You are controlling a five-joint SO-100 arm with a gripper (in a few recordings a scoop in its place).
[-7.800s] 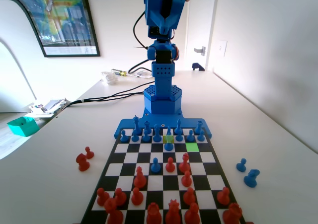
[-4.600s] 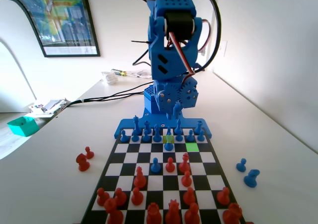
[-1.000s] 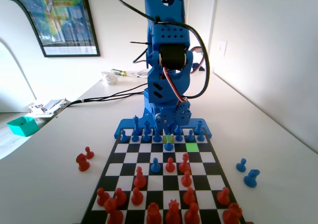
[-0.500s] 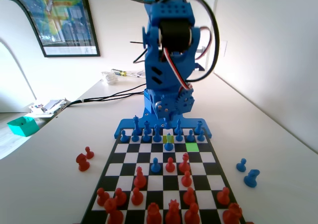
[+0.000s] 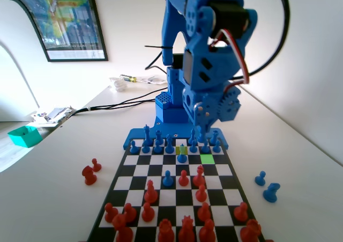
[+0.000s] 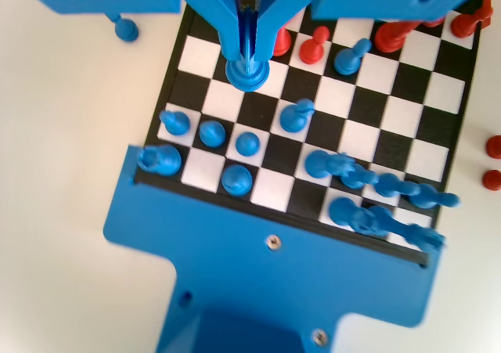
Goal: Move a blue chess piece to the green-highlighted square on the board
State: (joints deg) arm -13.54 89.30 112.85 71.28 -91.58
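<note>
A pawn (image 6: 247,71) is pinched in the end effector (image 6: 249,55) above the board (image 6: 438,153) near the far right; next, lowering onto the green square (image 5: 207,159) and release are judged needed.

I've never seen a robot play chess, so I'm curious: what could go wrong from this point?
The gripper pinches the blue chess piece between narrow jaws above the board, so it might slip or tilt. The green-highlighted square lies right beside the blue back-row pieces, so lowering could knock one over.
</note>
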